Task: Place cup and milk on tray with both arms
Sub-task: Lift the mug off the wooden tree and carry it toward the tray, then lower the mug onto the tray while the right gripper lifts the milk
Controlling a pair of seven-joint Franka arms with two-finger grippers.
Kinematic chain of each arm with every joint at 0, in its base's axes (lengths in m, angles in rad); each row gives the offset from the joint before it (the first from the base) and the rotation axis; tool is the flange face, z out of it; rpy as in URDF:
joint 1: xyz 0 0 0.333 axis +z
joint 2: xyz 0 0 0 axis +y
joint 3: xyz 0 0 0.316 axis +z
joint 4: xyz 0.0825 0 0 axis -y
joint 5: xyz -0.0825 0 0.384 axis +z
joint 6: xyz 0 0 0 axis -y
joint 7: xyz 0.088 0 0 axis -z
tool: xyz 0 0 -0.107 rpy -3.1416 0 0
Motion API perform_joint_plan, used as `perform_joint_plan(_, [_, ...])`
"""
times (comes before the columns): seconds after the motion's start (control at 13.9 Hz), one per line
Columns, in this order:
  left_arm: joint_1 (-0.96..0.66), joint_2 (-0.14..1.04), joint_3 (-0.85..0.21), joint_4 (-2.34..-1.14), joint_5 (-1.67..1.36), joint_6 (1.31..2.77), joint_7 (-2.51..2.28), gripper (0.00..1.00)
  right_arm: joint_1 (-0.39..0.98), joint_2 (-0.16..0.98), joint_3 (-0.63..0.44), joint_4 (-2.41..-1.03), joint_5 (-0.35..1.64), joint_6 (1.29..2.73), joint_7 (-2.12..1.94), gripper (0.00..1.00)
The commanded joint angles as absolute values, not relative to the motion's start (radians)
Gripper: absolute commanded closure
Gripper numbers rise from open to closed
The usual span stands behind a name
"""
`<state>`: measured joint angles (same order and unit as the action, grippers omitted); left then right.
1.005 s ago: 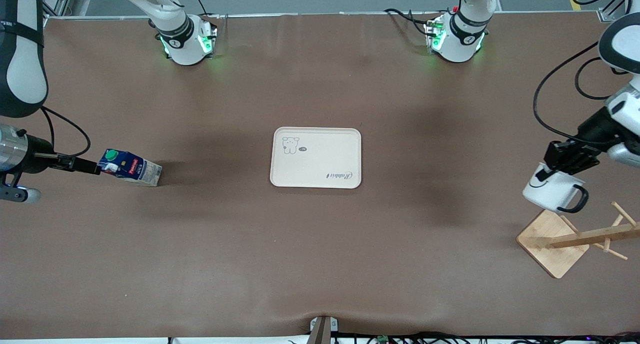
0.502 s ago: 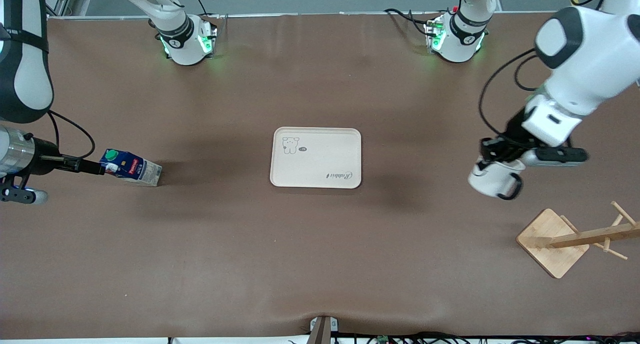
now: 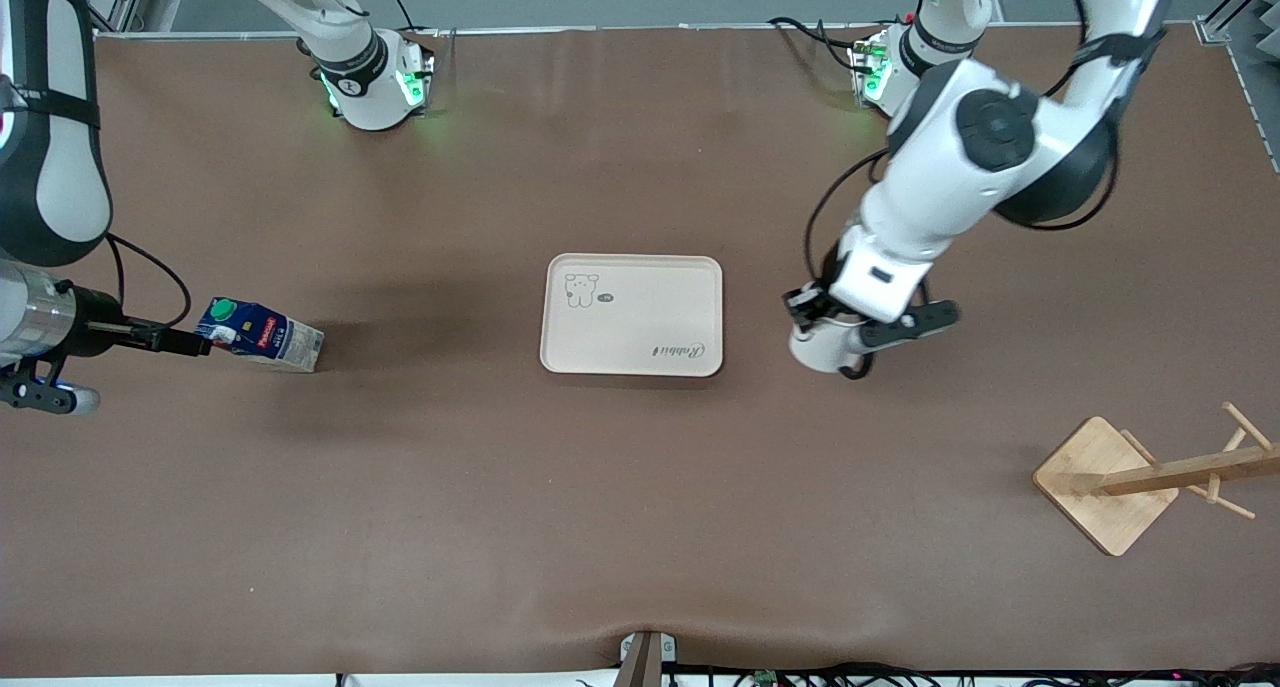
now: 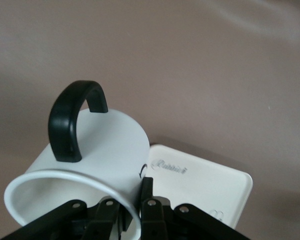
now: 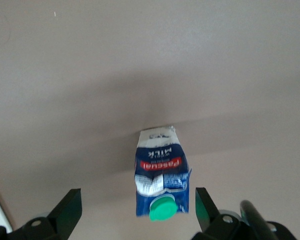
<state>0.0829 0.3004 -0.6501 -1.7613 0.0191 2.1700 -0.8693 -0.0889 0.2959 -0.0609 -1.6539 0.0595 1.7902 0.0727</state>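
1. Gripping the cup (image 3: 822,347) by its rim, the left gripper (image 3: 806,305) hangs right of frame centre, just beside the tray (image 3: 632,315).
2. Spread wide, the right gripper (image 3: 190,342) is above the milk (image 3: 262,334) at mid-left, holding nothing.

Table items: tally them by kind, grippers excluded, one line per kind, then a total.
Cup: 1, held by the left gripper beside the tray
Milk: 1, standing below the open fingers of the right gripper
Tray: 1
Wooden rack: 1
Total: 4
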Motion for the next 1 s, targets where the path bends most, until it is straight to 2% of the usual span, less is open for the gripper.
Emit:
perform_joint_plan(0.0, [0.006,0.432,-0.646,-1.614,0.048,2.089,-0.913,1.0,-0.11,0.229,-0.048,-1.814,0.063,1.897,0.083,0.0])
perform_joint_plan(0.36, [-0.139,0.596,-0.618,-1.462,0.048,1.971,-0.98,1.0,-0.112,0.16,-0.048,-1.986,0.063,1.986,0.081,0.0])
perform_joint_plan(0.65, [-0.34,0.664,-0.456,-1.415,0.043,1.962,-0.979,1.0,-0.12,0.146,-0.048,-2.043,0.061,2.046,0.042,0.0])
perform_joint_plan(0.79, [-0.399,0.702,-0.411,-1.381,0.041,1.922,-0.973,1.0,-0.123,0.144,-0.048,-2.069,0.063,2.074,0.032,0.0])
perform_joint_plan(0.86, [-0.405,0.721,-0.407,-1.368,0.041,1.91,-0.971,1.0,-0.124,0.146,-0.048,-2.075,0.061,2.077,0.031,0.05])
perform_joint_plan(0.93, [-0.403,0.735,-0.407,-1.365,0.04,1.904,-0.95,1.0,-0.123,0.146,-0.048,-2.075,0.061,2.08,0.029,0.34])
